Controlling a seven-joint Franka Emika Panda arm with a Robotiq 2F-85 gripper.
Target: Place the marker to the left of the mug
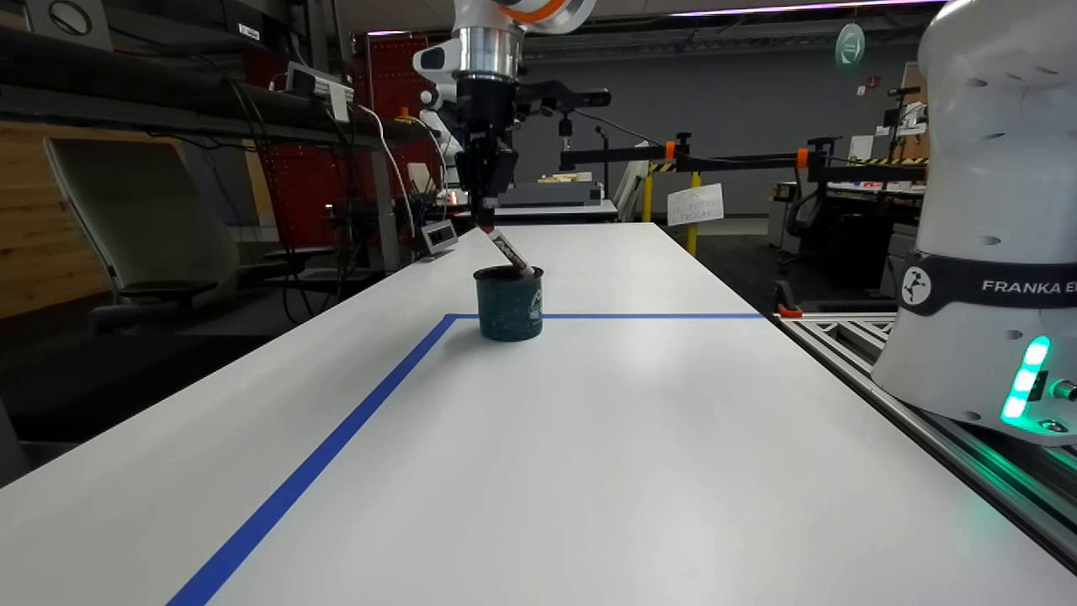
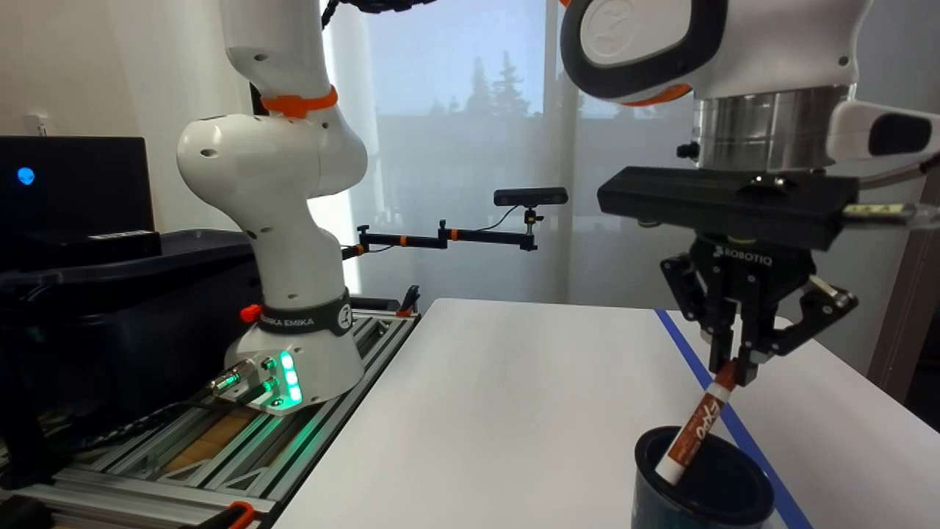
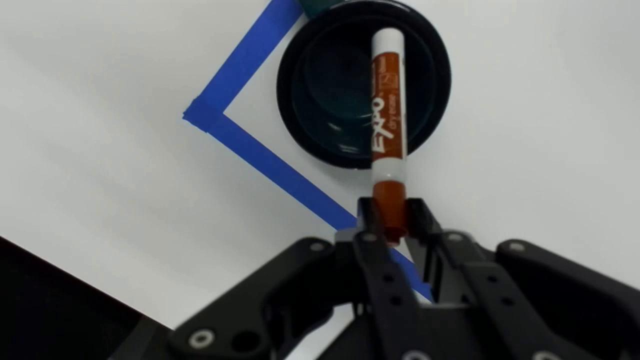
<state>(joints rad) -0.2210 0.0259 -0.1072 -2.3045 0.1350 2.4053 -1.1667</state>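
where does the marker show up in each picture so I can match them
In an exterior view: marker near the centre, slightly above.
In an exterior view: marker at lower right.
In the wrist view: marker right of centre, mostly upper half.
Shared landmark: the mug, at the marker's white end.

In an exterior view, the mug (image 1: 510,306) stands on the desk (image 1: 639,463) about midway between left and right edges, inside the tape corner (image 1: 451,318), and beyond the right edge is the arm's base (image 1: 968,353). Over the mug slants the marker (image 2: 698,432), upper end in the gripper (image 2: 733,369)
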